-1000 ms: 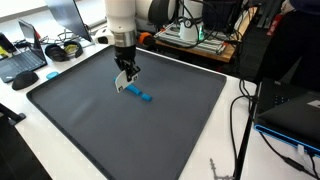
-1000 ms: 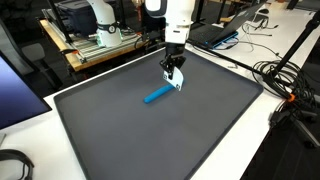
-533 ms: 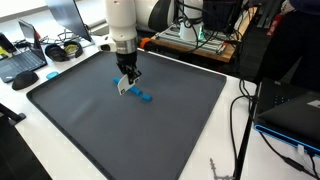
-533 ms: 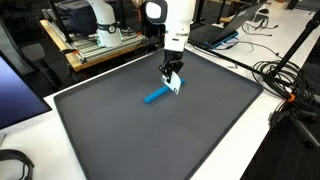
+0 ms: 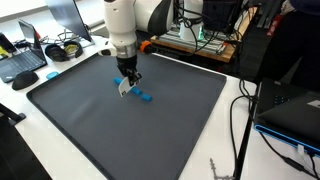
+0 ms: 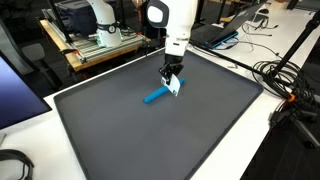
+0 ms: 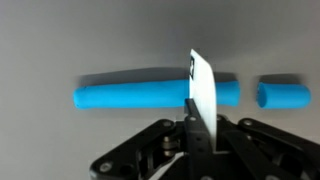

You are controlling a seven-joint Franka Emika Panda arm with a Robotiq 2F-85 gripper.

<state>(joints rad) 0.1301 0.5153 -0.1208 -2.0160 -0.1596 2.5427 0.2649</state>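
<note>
- Over the roll (image 7: 130, 94), close to one of its ends, my pincer (image 7: 192, 128) is clenched on a thin white blade (image 7: 203, 95), which points at the roll.
- As I judge it, the step is slicing. The blade stands across the roll, and a short stub (image 7: 283, 94) lies just beyond that end, apart from it.
- I cannot tell whether the blade touches the roll.
- The next move calls for a straight press down, with the blade square to the roll and no twist.
- The roll is bright blue, smooth and round, and lies flat on the dark mat (image 5: 150, 130).
</note>
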